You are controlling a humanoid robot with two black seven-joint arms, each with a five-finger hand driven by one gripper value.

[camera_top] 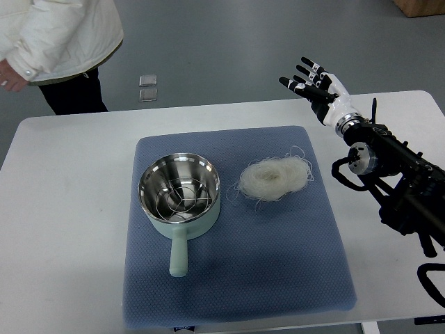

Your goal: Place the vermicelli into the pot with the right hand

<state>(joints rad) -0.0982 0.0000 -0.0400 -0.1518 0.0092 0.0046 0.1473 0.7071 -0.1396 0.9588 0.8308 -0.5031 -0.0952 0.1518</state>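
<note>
On the blue mat [278, 271], the vermicelli [272, 177] was laid just beside the pot [179, 191]. The right robot hand [314, 85] was held apart, empty. The nest was judged light, soft and brittle; it should be gripped around its middle.

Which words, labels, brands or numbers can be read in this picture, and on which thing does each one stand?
None can be read.
Small tag at the near edge of the blue quilted mat: too blurred to read.
Pale green steel-lined pot: no print shows.
</note>
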